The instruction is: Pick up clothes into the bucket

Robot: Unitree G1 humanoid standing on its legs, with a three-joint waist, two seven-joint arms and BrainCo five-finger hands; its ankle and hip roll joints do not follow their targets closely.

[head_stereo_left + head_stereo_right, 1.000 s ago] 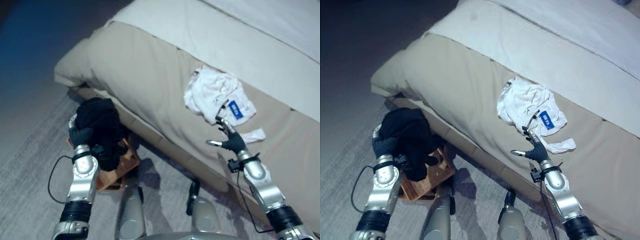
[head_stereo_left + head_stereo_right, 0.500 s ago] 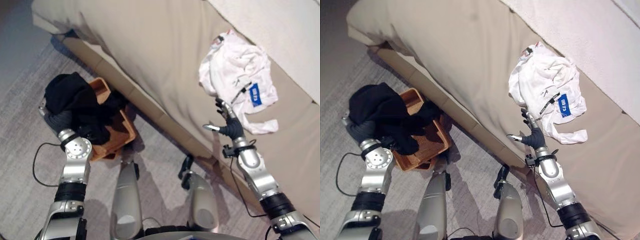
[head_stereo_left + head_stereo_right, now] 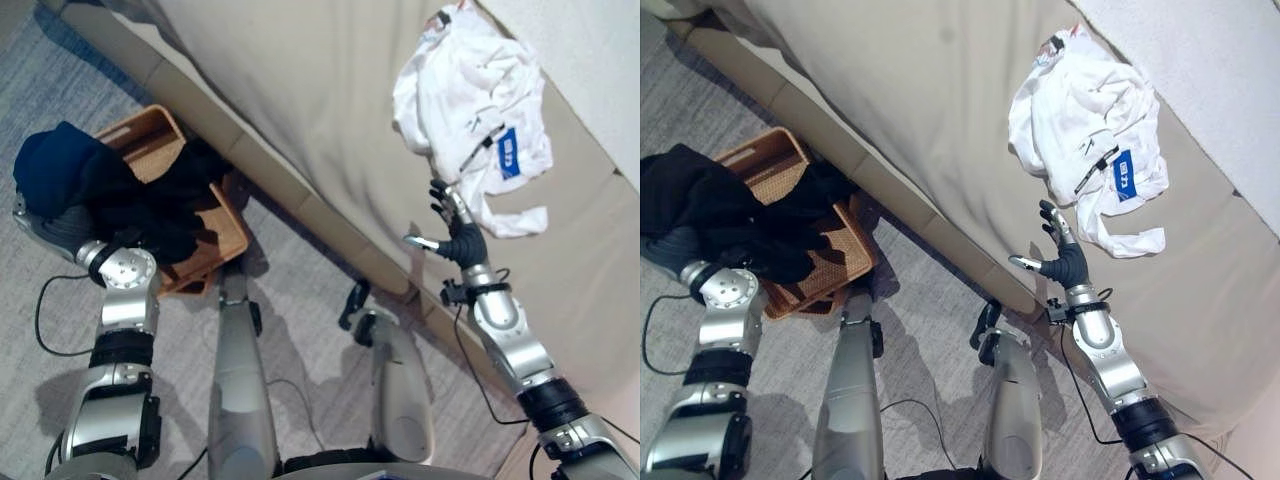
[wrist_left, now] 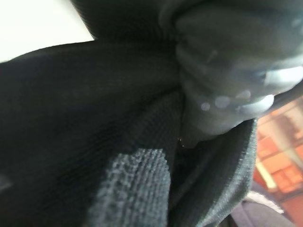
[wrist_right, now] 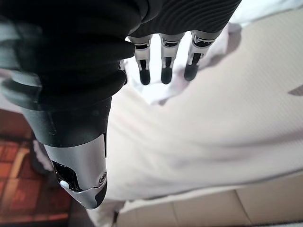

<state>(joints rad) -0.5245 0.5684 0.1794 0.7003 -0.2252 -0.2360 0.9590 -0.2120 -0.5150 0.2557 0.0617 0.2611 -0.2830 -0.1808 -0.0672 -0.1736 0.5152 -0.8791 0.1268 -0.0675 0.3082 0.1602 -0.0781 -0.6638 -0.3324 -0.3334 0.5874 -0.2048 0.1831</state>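
Note:
A black garment is bunched over my left hand beside the wicker basket on the floor, and part of it trails into the basket. In the left wrist view the dark knit cloth wraps the hand, with an orange tiled surface past it. A white garment with a blue label lies crumpled on the beige bed cover. My right hand is open just below it, apart from the cloth, its straight fingers pointing at the white garment.
The basket stands on grey carpet close against the bed's long lower edge. A paler sheet covers the bed beyond the white garment. Open carpet lies in front of the bed.
The camera has moved, so the whole scene has shifted. The black garment's bulk now sits off the basket's side, showing more of the basket. The right hand keeps its open pose.

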